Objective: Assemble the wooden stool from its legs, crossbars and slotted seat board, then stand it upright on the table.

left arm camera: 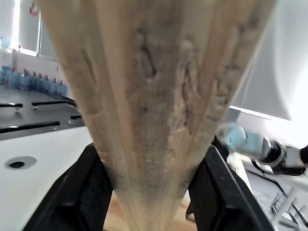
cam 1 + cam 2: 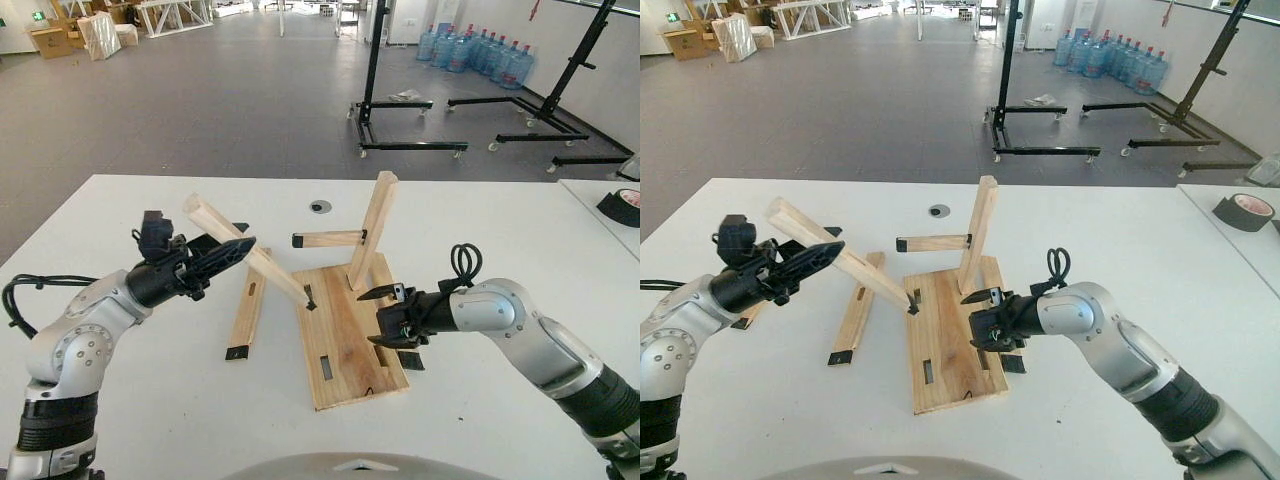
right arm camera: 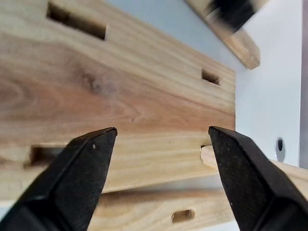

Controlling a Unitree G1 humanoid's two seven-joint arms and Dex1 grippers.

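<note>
Leg (image 2: 278, 277) clamped in L claw (image 2: 238, 250), tilted.

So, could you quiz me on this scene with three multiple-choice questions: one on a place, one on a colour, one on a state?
1. Where is the seat board?
A) flat on the table
B) on the floor
C) lifted by both arms

2. What colour are the right gripper's fingers?
A) red
B) black
C) yellow

3. The left gripper is:
A) open and empty
B) shut on a wooden leg
C) shut on a water bottle

Answers:
1 A, it lies on the white top.
2 B, both fingers show black.
3 B, it clamps the tilted leg.
</note>
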